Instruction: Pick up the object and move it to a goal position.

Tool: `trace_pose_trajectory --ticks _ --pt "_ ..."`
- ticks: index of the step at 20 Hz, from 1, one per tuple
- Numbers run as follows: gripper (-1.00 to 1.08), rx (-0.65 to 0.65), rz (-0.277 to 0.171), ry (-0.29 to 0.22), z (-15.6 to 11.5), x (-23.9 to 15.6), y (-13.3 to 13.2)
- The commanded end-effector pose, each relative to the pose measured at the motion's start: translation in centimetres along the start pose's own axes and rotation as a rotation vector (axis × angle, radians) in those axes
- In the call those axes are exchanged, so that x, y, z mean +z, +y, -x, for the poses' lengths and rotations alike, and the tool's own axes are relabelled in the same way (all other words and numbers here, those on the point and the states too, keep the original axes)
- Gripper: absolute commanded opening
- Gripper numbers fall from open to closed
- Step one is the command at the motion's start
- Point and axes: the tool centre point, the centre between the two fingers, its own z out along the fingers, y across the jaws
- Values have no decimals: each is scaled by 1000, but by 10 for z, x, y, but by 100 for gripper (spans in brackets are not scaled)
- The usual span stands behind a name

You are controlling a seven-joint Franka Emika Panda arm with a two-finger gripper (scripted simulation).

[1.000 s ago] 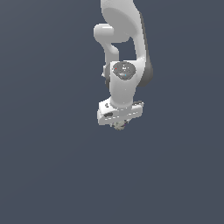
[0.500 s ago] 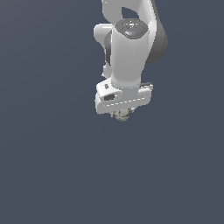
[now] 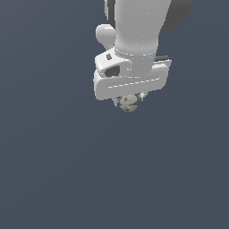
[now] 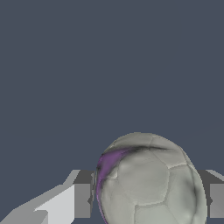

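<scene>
White and bulky, the gripper (image 3: 129,102) hangs from the arm (image 3: 138,31) near the top of the exterior view, a little toward that view's right, against a flat slate-blue backdrop (image 3: 53,170) that fills the rest of the picture. Just under the broad white body of the hand sits the ball (image 3: 129,103), a small grey-beige sphere with dark mottled patches, much narrower than the block above it. It is tucked up against the underside of the hand, with short finger parts showing on both sides of it, so the claw is pinching the ball between its fingers. Nothing lies beneath the ball in this view, only the plain backdrop, so it is held in the air rather than resting on any surface that can be seen. The wrist view shows the same grip from close up: the ball (image 4: 148,183) fills the lower middle of the picture, its surface pale grey with thin dark seam lines dividing it into panels, and a purple-tinted shaded band along one edge. A grey finger pad (image 4: 82,200) presses against one flank of the ball and a second pad (image 4: 216,200) meets the opposite flank, both touching it. Beyond the ball, the wrist view shows only the same even slate-blue field (image 4: 109,65).
</scene>
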Motion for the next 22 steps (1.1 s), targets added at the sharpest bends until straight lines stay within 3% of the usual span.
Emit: trace_pose_trajectory --ticks 1,22 --pt "-100 0 0 0 -4 -22 0" --pt "-100 1 0 0 -31 -132 3"
